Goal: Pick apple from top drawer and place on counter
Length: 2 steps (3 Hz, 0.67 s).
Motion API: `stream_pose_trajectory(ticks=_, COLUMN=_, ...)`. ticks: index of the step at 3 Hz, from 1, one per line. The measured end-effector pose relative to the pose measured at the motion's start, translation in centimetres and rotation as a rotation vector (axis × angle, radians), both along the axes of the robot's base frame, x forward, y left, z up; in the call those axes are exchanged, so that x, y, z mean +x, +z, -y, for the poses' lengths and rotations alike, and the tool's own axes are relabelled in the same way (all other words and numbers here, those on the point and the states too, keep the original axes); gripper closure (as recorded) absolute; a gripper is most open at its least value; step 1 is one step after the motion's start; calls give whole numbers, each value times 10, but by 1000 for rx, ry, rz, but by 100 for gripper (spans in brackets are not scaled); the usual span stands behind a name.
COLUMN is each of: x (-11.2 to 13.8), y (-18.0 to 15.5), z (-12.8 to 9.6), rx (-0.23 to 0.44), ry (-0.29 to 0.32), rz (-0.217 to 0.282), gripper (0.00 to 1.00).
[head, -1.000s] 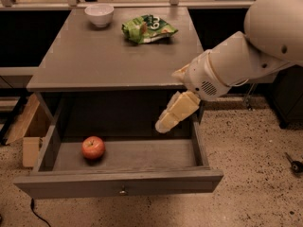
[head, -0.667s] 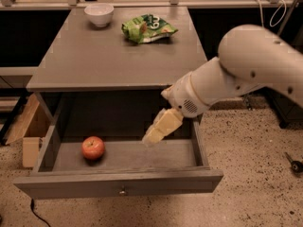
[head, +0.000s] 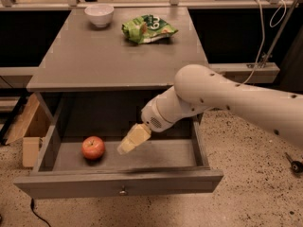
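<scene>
The grey counter point(head: 94, 60) holds a white bowl point(head: 99, 14) at its back-left corner and a green snack bag point(head: 147, 28) near its back edge. Under its front edge the top drawer point(head: 118, 182) stands open, with the apple point(head: 93, 147) at its left. The gripper point(head: 124, 147) hangs just beside the apple, and I cannot tell whether it is spread or closed.

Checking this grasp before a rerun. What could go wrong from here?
1. The apple lies loose on the top drawer floor; the gripper sits low to its right, apart from it. A sideways touch could roll it toward the left wall.
2. The arm reaches down in front of the counter edge; a straight lift may hit it.
3. The white bowl and green snack bag sit at the counter's far end; place nearer.
</scene>
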<state>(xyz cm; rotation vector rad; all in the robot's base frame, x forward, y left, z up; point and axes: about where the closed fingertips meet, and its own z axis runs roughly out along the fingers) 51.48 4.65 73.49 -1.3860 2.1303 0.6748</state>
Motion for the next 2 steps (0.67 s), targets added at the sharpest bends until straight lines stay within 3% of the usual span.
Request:
stream_pose_trajectory(ticks=1, x=29, y=-21, z=-23, rx=43, ry=-42, rz=43, gripper=0)
stream_pose_trajectory(ticks=2, x=29, y=-20, z=-24, rx=43, ry=-43, rz=45, gripper=0)
